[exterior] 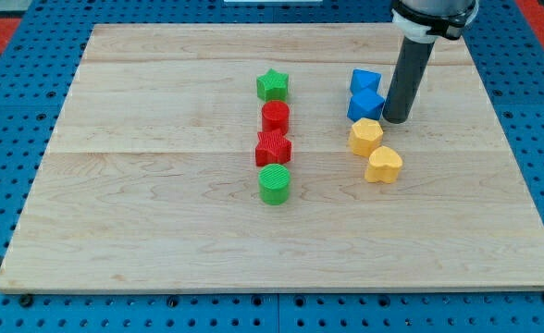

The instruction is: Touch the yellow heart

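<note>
Eight blocks sit on the table, and my task is barely begun, as I judge it. Starting at the frame's centre-left, a column runs from upper to lower: a green star, a red cylinder, a red star touching it, and a green cylinder just below. Moving right, two blue blocks stand stacked in the view, touching each other, shapes angular but hard to name. Below them lies a yellow hexagon-like block, and just lower right of it, touching or nearly so, the yellow heart, right of centre in the frame. I carry no hand, only a rod that grasps nothing; my tip rests in the upper right, just beside the lower blue block and near the yellow hexagon. It stands apart from the heart, so contact is not yet made. What remains, I think, is a short slide toward the frame's bottom, skirting the hexagon.
</note>
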